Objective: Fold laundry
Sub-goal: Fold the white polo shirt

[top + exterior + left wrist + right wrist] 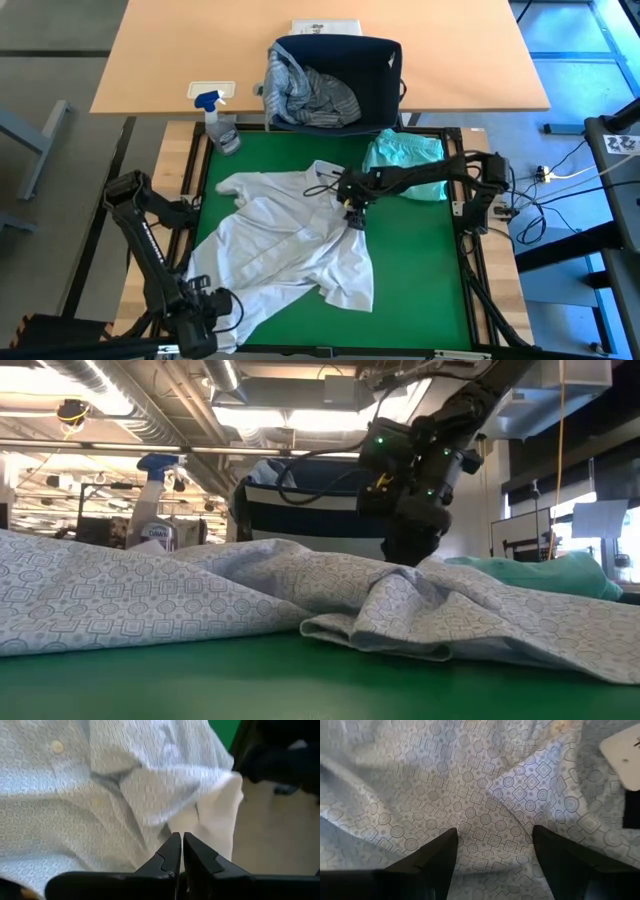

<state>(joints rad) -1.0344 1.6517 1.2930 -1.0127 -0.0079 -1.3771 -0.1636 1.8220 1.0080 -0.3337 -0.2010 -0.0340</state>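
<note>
A pale white-blue patterned button-up shirt (290, 245) lies spread and rumpled on the green mat (420, 270). My right gripper (354, 218) is open above the shirt's right side, near the collar, with a finger on either side of a ridge of cloth (495, 820). My left gripper (180, 840) is shut at the shirt's near left corner (215, 300). A mint-teal garment (405, 165) lies bunched at the mat's far right. A grey-blue striped shirt (310, 95) sits in the navy basket (385, 60). My right gripper comes at the shirt from above, fingers (435, 860) pointing down; a fold hides the tips in the low view (410, 545), so I cannot tell whether they touch the cloth. My left gripper is shut beside the shirt's white edge (220, 815); I cannot tell whether it touches it.
A spray bottle (220, 125) stands at the mat's far left corner. The basket stands on the wooden table (160, 60) beyond the mat's far edge. Bare green mat shows to the right of the shirt and along the near edge.
</note>
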